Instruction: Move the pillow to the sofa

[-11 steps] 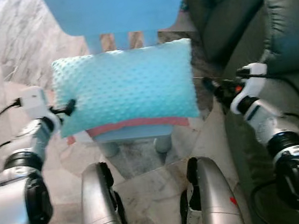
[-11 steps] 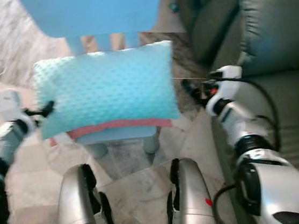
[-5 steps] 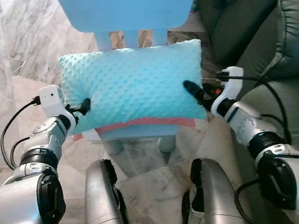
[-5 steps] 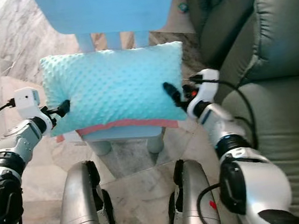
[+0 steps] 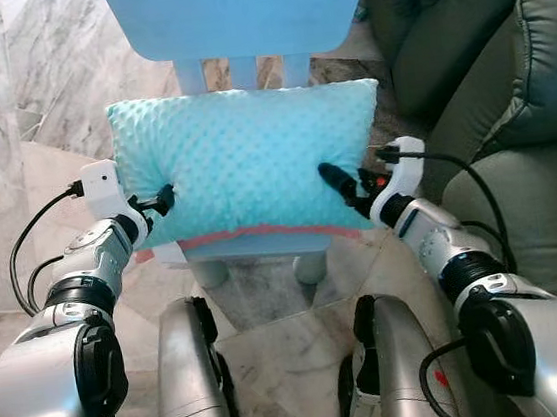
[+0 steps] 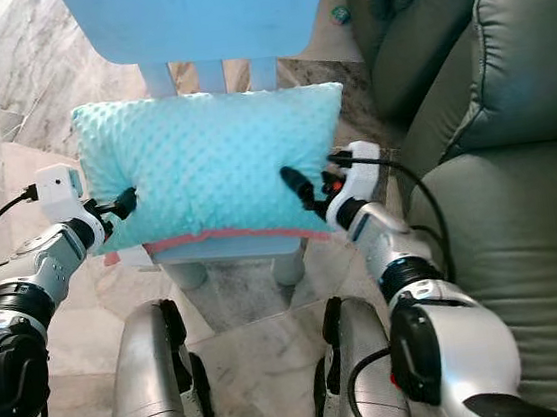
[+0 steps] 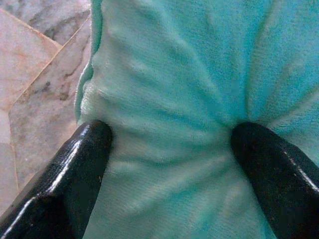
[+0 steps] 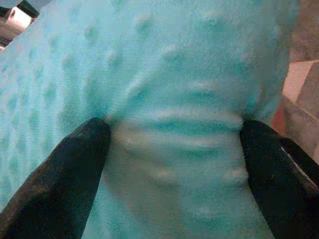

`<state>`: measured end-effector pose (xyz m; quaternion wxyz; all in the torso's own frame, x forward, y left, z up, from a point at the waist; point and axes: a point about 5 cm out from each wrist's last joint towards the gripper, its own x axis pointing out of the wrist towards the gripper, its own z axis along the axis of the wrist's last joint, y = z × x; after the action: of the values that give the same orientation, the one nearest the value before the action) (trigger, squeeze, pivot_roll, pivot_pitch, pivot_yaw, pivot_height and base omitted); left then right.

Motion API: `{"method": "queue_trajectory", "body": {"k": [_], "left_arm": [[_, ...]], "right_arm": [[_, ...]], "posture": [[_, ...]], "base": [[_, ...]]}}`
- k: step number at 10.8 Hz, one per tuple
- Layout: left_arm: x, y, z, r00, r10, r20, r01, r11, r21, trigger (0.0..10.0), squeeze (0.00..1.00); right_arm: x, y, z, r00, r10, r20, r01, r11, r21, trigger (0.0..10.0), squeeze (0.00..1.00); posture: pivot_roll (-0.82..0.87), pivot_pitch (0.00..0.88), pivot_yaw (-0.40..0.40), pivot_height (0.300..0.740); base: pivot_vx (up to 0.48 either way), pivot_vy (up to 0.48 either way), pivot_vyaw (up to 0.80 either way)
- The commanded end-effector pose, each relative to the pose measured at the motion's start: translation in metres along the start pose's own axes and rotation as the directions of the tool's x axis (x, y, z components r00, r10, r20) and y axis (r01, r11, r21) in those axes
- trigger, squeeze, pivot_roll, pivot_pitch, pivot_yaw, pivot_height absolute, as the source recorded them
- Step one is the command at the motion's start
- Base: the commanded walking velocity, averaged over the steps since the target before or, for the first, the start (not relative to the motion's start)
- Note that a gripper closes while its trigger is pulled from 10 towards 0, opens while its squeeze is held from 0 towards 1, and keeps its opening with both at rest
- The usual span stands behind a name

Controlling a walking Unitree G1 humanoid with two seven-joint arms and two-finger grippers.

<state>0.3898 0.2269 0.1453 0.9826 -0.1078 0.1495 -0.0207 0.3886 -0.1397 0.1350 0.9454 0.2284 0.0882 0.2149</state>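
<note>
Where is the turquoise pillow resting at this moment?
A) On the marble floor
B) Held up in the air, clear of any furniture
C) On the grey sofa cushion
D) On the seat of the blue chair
D: the pillow lies on the blue chair seat, with the left pincer and right pincer pressed into its two ends; the sofa stands to its right.

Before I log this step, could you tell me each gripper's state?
Left gripper: shut on the turquoise pillow, left end.
Right gripper: shut on the turquoise pillow, right end.

Pillow (image 5: pixel 247 157) on chair (image 5: pixel 237 17), sofa (image 5: pixel 507 92) seemingly just right.
</note>
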Motion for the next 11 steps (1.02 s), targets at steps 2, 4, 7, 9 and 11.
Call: {"method": "queue_trajectory", "body": {"k": [2,4,7,9,11], "left_arm": [[-0.004,0.012,-0.012,0.998,0.026,-0.058,-0.027,0.999,-0.02,10.0,0.0],[-0.004,0.01,-0.014,0.998,-0.023,-0.06,0.017,0.995,-0.1,0.0,0.0],[-0.003,0.006,-0.016,0.998,-0.036,-0.054,0.029,0.991,-0.133,0.0,0.0],[-0.003,0.006,-0.016,0.998,-0.046,-0.042,0.039,0.989,-0.143,0.0,0.0],[-0.004,0.006,-0.017,0.998,-0.052,-0.042,0.046,0.99,-0.132,0.0,0.0]], "right_arm": [[-0.004,0.0,-0.025,0.997,0.017,-0.077,-0.014,0.999,0.043,0.0,0.0],[-0.006,-0.002,-0.026,0.997,0.02,-0.077,-0.016,0.998,0.055,0.0,0.0],[-0.01,-0.006,-0.033,0.996,0.016,-0.092,-0.01,0.998,0.059,0.0,0.0],[-0.011,-0.006,-0.034,0.995,0.018,-0.096,-0.013,0.998,0.06,0.0,0.0],[-0.01,-0.004,-0.036,0.994,0.029,-0.101,-0.024,0.998,0.057,0.0,0.0]], "posture": [[-0.06,0.421,-0.015,0.56],[-0.06,0.423,-0.02,0.56],[-0.07,0.425,-0.021,0.56],[-0.07,0.421,-0.022,0.56],[-0.07,0.419,-0.022,0.56]], "base": [[0.0,0.0,0.0],[0.0,0.0,0.0],[0.0,0.0,0.0],[0.0,0.0,0.0],[0.0,0.0,0.0]]}}
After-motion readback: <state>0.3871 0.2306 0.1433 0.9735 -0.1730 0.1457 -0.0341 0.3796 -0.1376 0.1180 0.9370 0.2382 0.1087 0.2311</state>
